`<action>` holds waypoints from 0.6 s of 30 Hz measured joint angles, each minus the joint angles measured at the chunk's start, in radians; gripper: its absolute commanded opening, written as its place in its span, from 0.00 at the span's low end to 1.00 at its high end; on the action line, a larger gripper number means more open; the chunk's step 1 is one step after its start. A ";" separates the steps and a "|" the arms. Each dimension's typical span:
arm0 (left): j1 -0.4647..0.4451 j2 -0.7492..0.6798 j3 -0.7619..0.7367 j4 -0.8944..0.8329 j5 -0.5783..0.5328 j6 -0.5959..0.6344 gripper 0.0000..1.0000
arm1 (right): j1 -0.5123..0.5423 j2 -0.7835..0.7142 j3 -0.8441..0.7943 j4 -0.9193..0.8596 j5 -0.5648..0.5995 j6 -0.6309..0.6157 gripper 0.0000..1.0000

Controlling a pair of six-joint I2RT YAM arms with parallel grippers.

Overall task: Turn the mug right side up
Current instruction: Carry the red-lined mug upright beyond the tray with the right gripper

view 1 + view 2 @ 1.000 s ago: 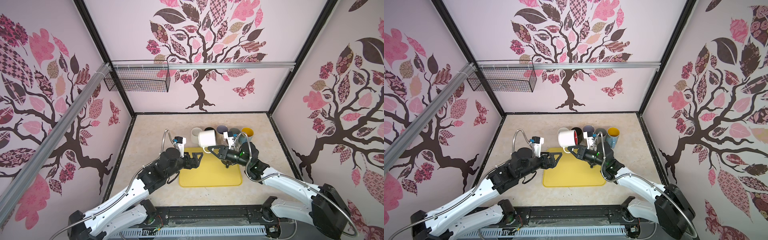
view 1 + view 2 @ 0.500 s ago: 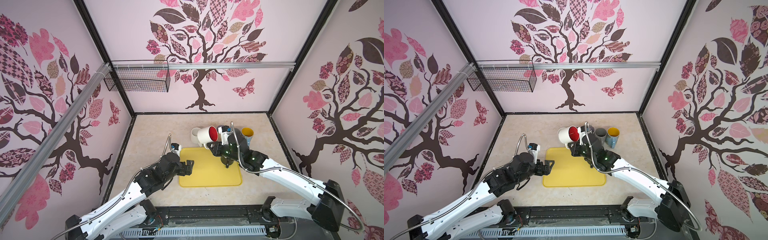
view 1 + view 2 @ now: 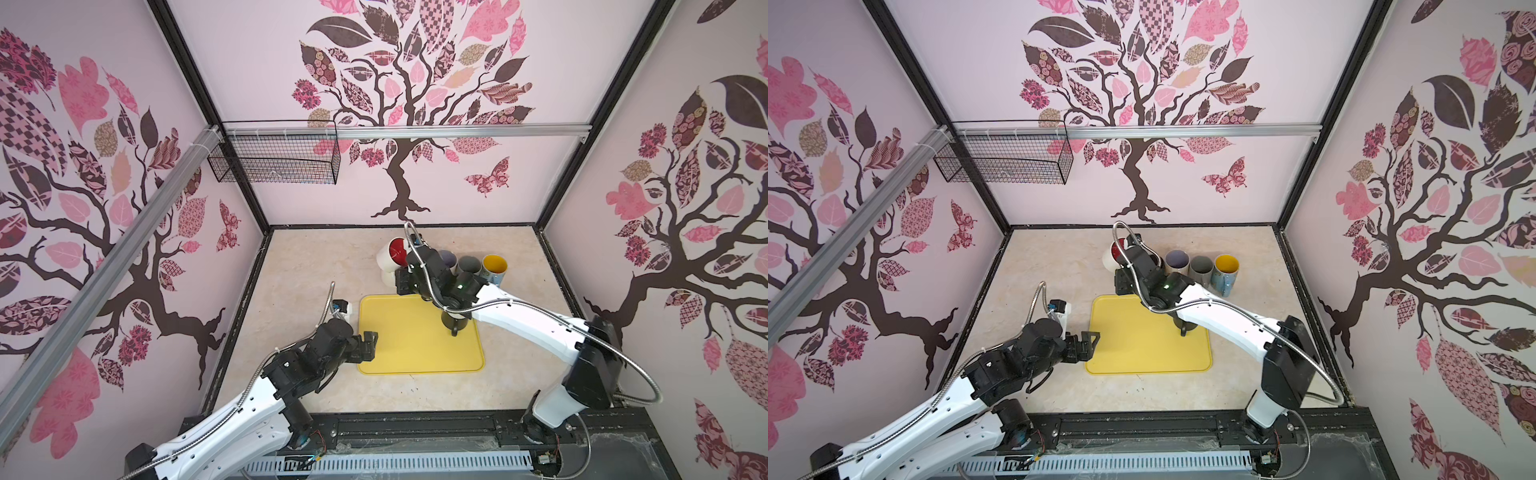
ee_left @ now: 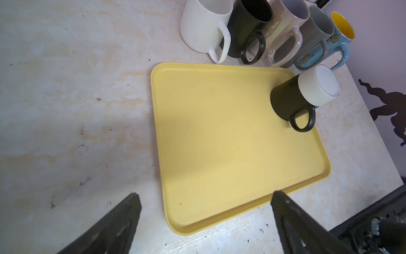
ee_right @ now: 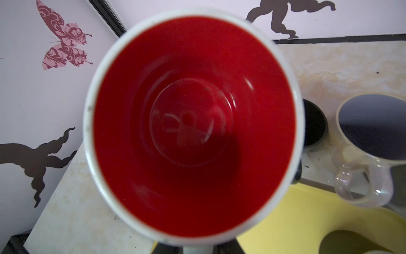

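Over the left end of the back row of mugs (image 4: pixel 263 33), the right gripper (image 3: pixel 401 281) clenches the glossy white mug (image 3: pixel 390 254) by its handle, now farther back, its round red mouth tipped upward. The left gripper (image 3: pixel 368 344), jaws spread wide, has withdrawn to the smooth yellow tray's (image 3: pixel 415 345) near-left rim.

Robot lab test booth, not anyone's kitchen. Tree-sticker wall panels (image 3: pixel 266 62) sit in a black frame (image 3: pixel 179 54), with a wire basket (image 3: pixel 274 160) hanging off an aluminium rail (image 3: pixel 457 132). Fake-marble tabletop (image 3: pixel 307 282). Left arm (image 3: pixel 253 409) and right arm (image 3: pixel 532 320) are mounted on a base rail (image 3: pixel 415 428) behind a slotted cable duct (image 3: pixel 386 461).
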 measured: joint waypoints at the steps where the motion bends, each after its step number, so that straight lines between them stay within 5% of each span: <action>1: 0.000 -0.007 -0.004 -0.002 0.000 -0.004 0.96 | 0.002 0.030 0.033 -0.014 0.010 -0.009 0.00; 18: 0.001 -0.085 -0.037 -0.014 0.018 -0.026 0.97 | 0.010 0.462 0.501 -0.234 0.060 -0.062 0.00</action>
